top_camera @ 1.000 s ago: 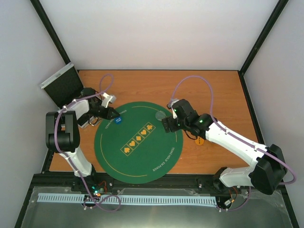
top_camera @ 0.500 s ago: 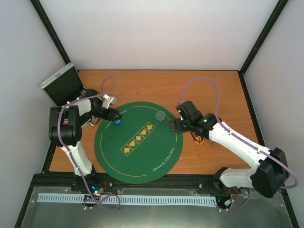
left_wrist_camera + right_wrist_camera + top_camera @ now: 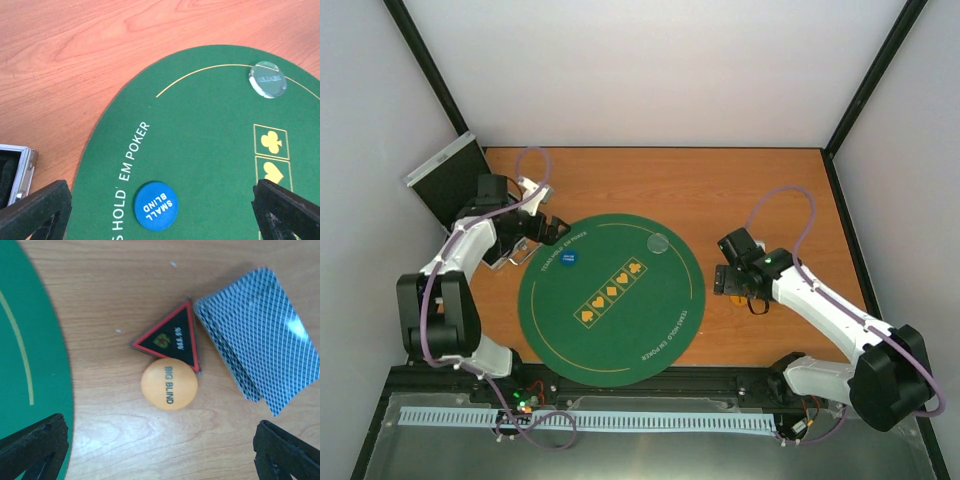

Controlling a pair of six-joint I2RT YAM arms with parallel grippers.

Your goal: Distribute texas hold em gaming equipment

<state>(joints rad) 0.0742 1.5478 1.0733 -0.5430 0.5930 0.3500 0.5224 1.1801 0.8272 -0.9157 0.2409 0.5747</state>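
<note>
A blue "SMALL BLIND" disc (image 3: 156, 205) lies flat on the green mat's left side (image 3: 568, 257), free of any grip. My left gripper (image 3: 161, 196) hangs high and to the left of it, open, with the fingers wide apart; in the top view this gripper (image 3: 551, 231) is at the mat's upper left edge. A clear disc (image 3: 268, 79) rests on the mat's far part (image 3: 658, 242). My right gripper (image 3: 160, 440) is open over bare wood, right of the mat (image 3: 728, 283). Ahead of it lie an orange "BIG BLIND" disc (image 3: 169, 383), a black triangle marker (image 3: 170, 337) and grey-blue-backed cards (image 3: 260, 330).
The round green felt mat (image 3: 650, 330) fills the table's middle, and its edge shows in the right wrist view (image 3: 25, 365). A silver case with black lining (image 3: 450, 180) stands at the back left corner, its rim near my left fingers (image 3: 17, 165).
My left gripper opened and drew back towards the upper left. My right arm swung right, off the mat, over the wood.
</note>
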